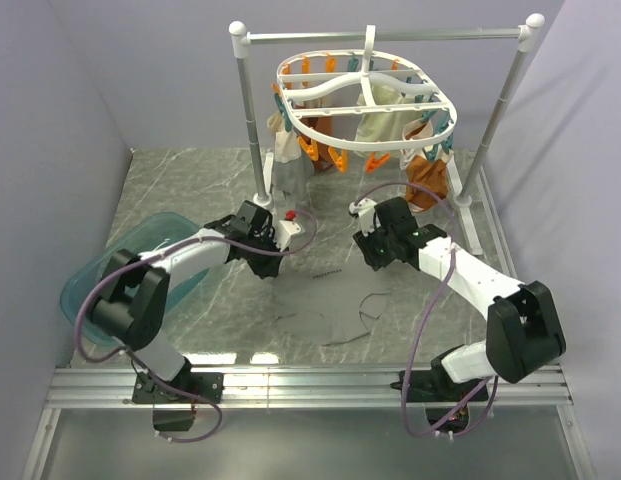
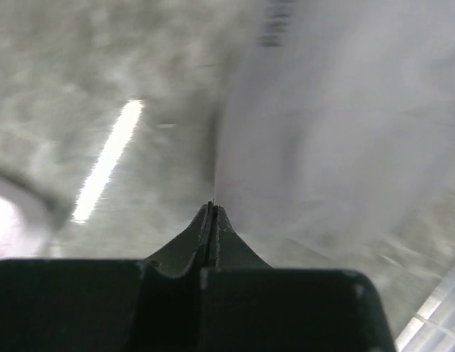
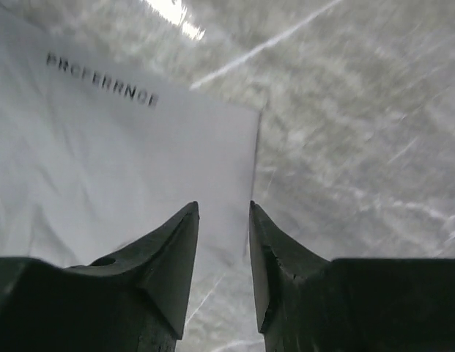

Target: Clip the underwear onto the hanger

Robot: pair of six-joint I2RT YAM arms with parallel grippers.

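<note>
**Underwear.** The underwear lies flat on the table, between the two grippers and in front of the hanger. No part of it touches the hanger. In the right wrist view we read a line of dark print near one edge of the grey fabric.

**Left gripper.** The left gripper sits low at the left edge of the underwear. In the left wrist view we see the fingers pressed together with no gap. The edge of the fabric runs straight into the tips, so the pincer appears to be closed on that edge. This view is blurred, so we cannot see how much cloth it grips.

**Right gripper.** The right gripper sits at the right edge of the underwear. In the right wrist view we see its fingers a narrow gap apart and holding nothing. A corner of the fabric lies on the table beyond the tips, with one side edge roughly in line with the gap.

**Hanger.** The hanger hangs from a white rail at the far side of the table. Orange pegs dangle from its frame. A cream cloth and a brown garment hang under it.

**Surroundings.** A teal tub sits at the left — beside the left arm.
</note>
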